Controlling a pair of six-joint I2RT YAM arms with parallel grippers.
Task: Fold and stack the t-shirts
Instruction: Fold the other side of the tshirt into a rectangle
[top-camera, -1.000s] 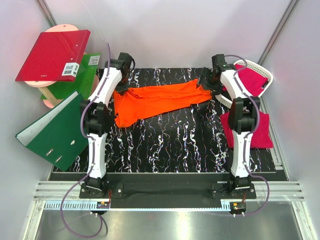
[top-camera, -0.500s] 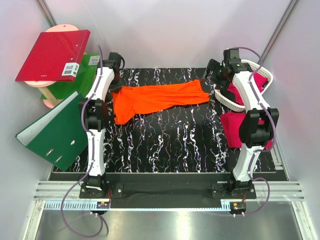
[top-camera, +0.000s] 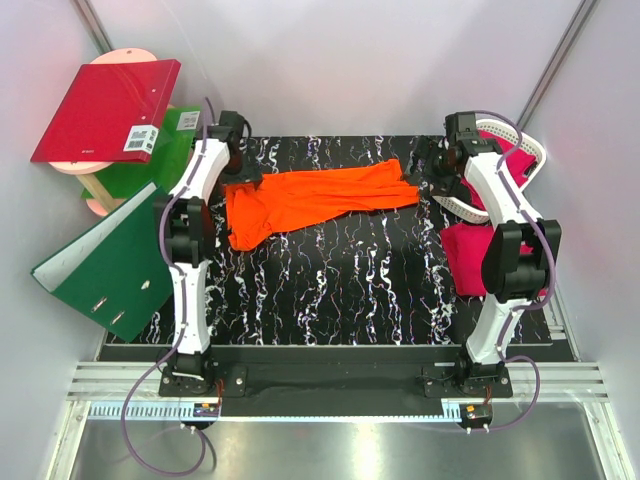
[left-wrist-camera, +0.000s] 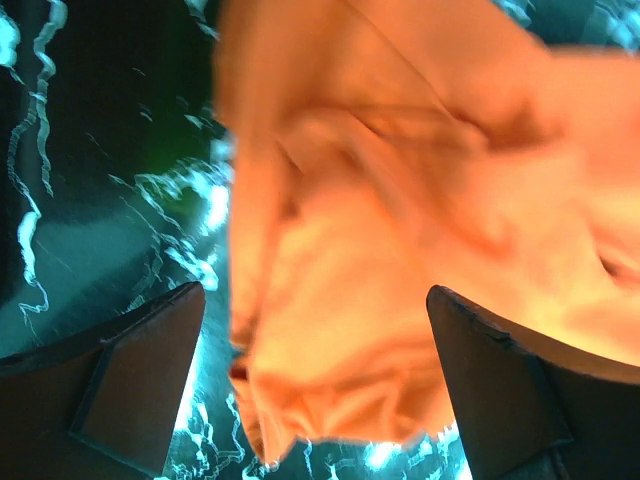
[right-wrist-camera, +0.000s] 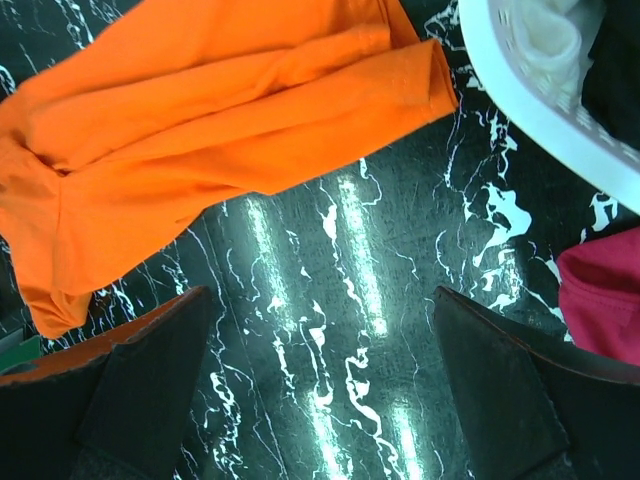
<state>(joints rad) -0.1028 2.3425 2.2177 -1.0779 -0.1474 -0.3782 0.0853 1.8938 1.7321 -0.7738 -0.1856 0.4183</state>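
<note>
A bright orange t-shirt (top-camera: 315, 198) lies spread across the back of the black marbled mat (top-camera: 340, 280). My left gripper (top-camera: 237, 160) hovers over its left end, open; in the left wrist view blurred orange cloth (left-wrist-camera: 400, 180) lies loose below and between the wide-apart fingers (left-wrist-camera: 130, 380). My right gripper (top-camera: 430, 172) is open just past the shirt's right end. Its wrist view shows bare mat (right-wrist-camera: 330, 330) between the fingers and the orange t-shirt (right-wrist-camera: 220, 110) ahead on the left. One magenta-pink t-shirt (top-camera: 508, 165) sits in the basket, another (top-camera: 470, 262) lies on the mat's right side.
The white lattice basket (top-camera: 530, 145) stands at the back right, its rim (right-wrist-camera: 540, 110) close to my right gripper. A red binder (top-camera: 105, 110) and green binders (top-camera: 110, 265) lean off the mat at the left. A pink t-shirt edge (right-wrist-camera: 605, 305) shows beside the right finger.
My left gripper has opened and let go of the orange t-shirt's left end, which now lies on the mat. My right arm has risen higher above the mat.
</note>
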